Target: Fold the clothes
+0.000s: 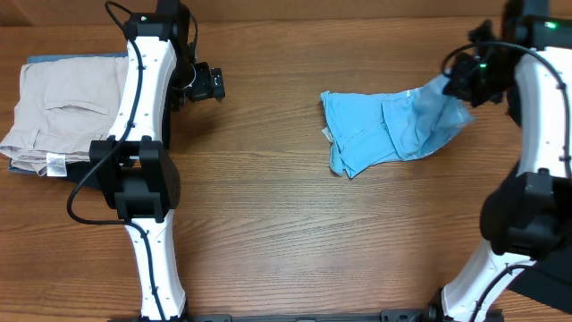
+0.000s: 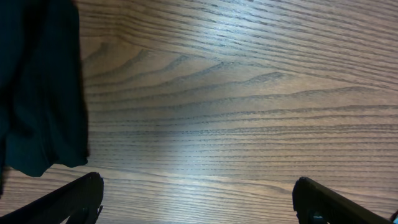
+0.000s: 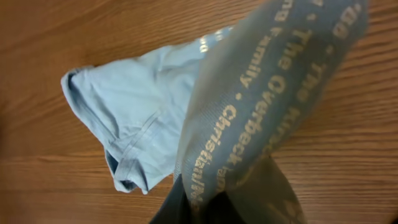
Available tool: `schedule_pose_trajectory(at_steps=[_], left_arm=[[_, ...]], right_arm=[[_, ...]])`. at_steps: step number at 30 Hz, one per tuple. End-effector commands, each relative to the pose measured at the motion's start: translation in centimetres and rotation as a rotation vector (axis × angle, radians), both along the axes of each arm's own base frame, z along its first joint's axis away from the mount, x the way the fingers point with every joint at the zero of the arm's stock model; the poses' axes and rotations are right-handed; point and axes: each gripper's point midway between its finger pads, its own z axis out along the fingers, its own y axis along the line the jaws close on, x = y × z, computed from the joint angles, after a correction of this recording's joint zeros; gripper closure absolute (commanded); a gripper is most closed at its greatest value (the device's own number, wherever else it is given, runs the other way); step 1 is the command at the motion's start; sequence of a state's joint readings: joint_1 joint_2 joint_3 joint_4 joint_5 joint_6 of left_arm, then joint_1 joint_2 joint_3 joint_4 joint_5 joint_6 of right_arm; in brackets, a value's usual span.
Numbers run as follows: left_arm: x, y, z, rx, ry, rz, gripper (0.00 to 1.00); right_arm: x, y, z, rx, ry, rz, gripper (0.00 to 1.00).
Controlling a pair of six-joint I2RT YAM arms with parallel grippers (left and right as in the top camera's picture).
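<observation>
The light blue T-shirt point(image 1: 380, 130) lies crumpled at the centre right of the table. Its right end is lifted off the wood. My right gripper point(image 1: 465, 82) is shut on that raised end. In the right wrist view the shirt point(image 3: 134, 112) hangs from my jaws point(image 3: 214, 208), with white printed lettering on the lifted fabric; the fingers are mostly covered by cloth. My left gripper point(image 1: 213, 85) is open and empty above bare wood at the far left; the left wrist view shows both fingertips point(image 2: 196, 196) wide apart.
Folded beige trousers point(image 1: 58, 112) lie at the far left edge, under and beside the left arm. A dark shape point(image 2: 40, 87) fills the left side of the left wrist view. The wooden table point(image 1: 268, 206) runs between the two arms.
</observation>
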State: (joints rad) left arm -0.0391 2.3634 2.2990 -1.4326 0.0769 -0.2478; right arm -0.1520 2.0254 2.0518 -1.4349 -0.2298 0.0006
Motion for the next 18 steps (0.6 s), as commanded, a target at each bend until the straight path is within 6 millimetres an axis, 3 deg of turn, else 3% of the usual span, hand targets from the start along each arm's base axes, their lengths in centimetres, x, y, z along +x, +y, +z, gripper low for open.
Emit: schedule_pose_trajectory(at_steps=[1, 5, 9, 12, 15, 18], left_arm=[[0.6, 0.1, 1.7, 0.006, -0.05, -0.015, 0.0], [0.6, 0.1, 1.7, 0.006, -0.05, -0.015, 0.0], [0.6, 0.1, 1.7, 0.006, -0.05, -0.015, 0.0], [0.6, 0.1, 1.7, 0.006, -0.051, -0.015, 0.0], [0.6, 0.1, 1.7, 0.006, -0.051, -0.015, 0.0], [0.6, 0.1, 1.7, 0.006, -0.05, -0.015, 0.0]], right_arm=[[-0.1, 3.1, 1.0, -0.076, -0.018, 0.092, 0.96], [-1.3, 8.4, -1.0, -0.079, 0.032, 0.22, 0.96], [-2.3, 12.0, -5.4, -0.066, 0.07, 0.304, 0.96], [-2.7, 15.7, -8.0, 0.031, 0.049, 0.372, 0.96], [-2.8, 17.8, -9.6, 0.039, 0.019, 0.415, 0.96], [-2.7, 18.9, -9.6, 0.04, -0.001, 0.44, 0.96]])
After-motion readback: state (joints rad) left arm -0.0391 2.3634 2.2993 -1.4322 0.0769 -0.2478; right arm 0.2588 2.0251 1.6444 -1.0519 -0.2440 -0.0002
